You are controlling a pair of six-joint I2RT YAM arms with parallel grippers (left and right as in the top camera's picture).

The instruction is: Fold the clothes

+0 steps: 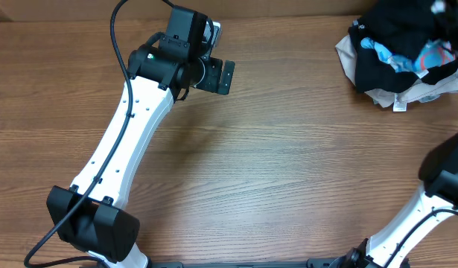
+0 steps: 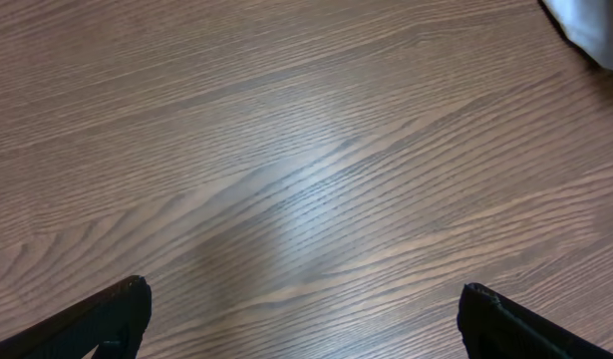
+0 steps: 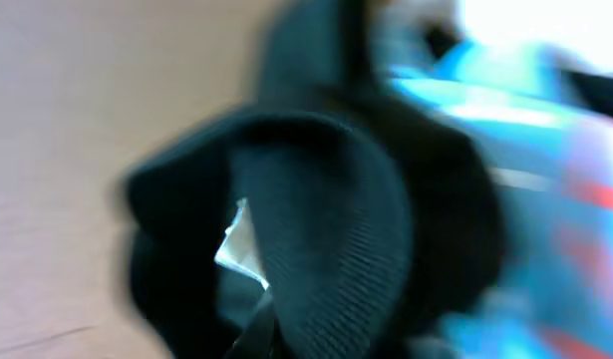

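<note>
Looking down from overhead, we are seeing the left gripper (image 1: 226, 77) reaching out over the far middle of the wooden table (image 1: 288, 164), well apart from the clothes. Its jaws are standing wide open and are holding nothing; in the left wrist view only bare wood is lying between the two fingers (image 2: 107, 319).

The black polo shirt (image 1: 374, 63) is sitting crumpled in a heap at the far right corner of the table, tangled with a light-blue tee (image 1: 431, 58) and lying on top of a beige garment (image 1: 415, 93).

We are making out only part of the right arm (image 1: 444, 182) at the right edge. Its jaws are closed. The right wrist view is showing blurred black ribbed fabric bunched right up against the camera, and the jaws are most likely pinching it.
</note>
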